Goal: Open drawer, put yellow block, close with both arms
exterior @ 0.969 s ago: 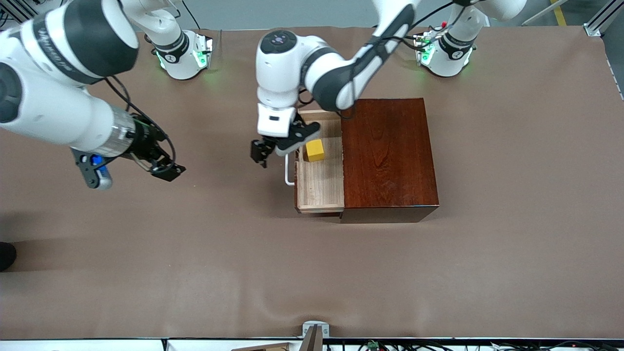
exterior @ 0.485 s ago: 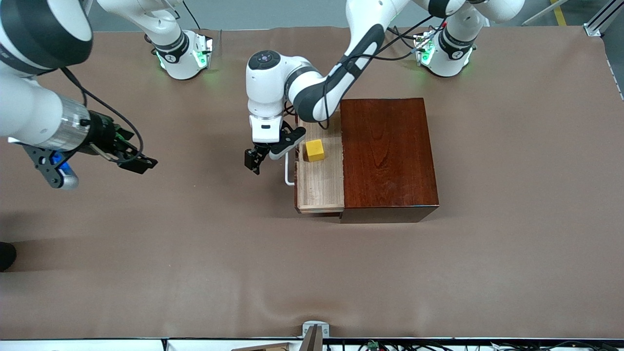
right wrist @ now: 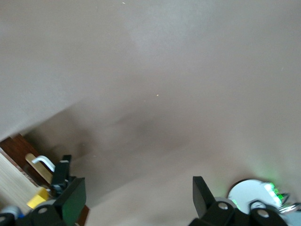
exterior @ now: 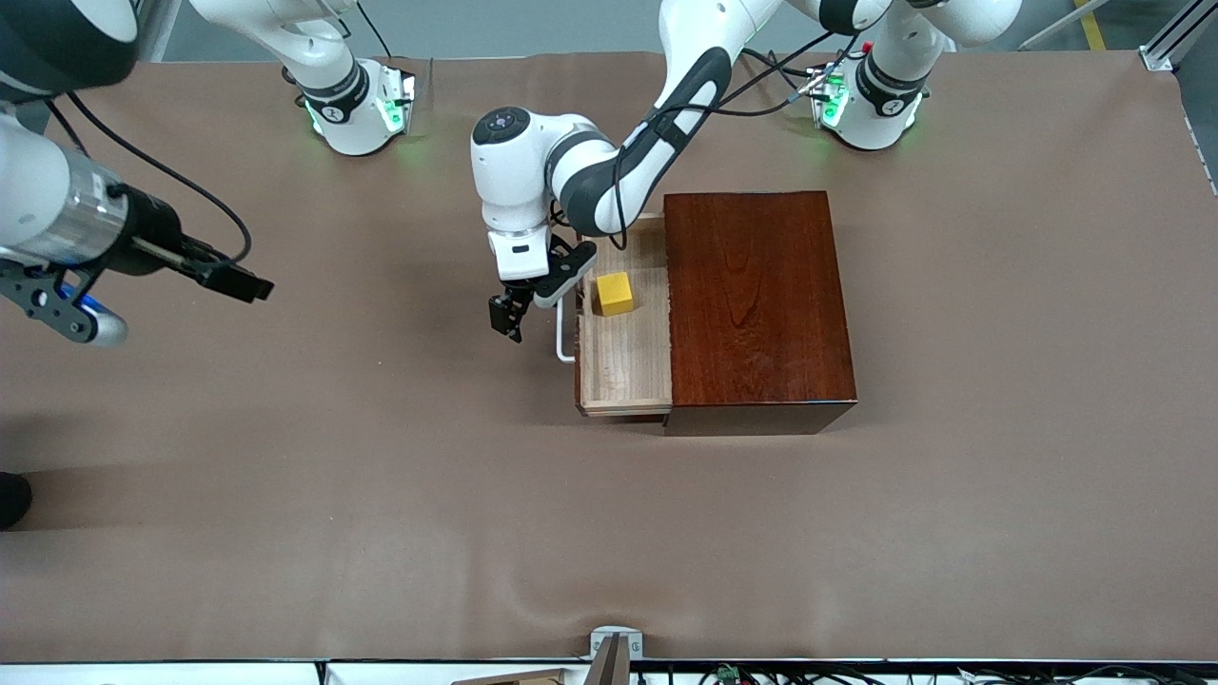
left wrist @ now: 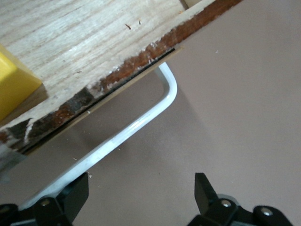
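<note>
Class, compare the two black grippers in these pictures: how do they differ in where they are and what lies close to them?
The left gripper hangs low beside the open drawer's white bar handle; the right gripper is over bare brown table at the right arm's end, with nothing close to it. Both are open and hold nothing.

My view: a brown table cover spans nearly everything, slightly rippled along its near edge. Grey floor shows at the far edge, with a yellow floor stripe and an aluminium frame rail at the far corner. Light even, shadows soft.
</note>
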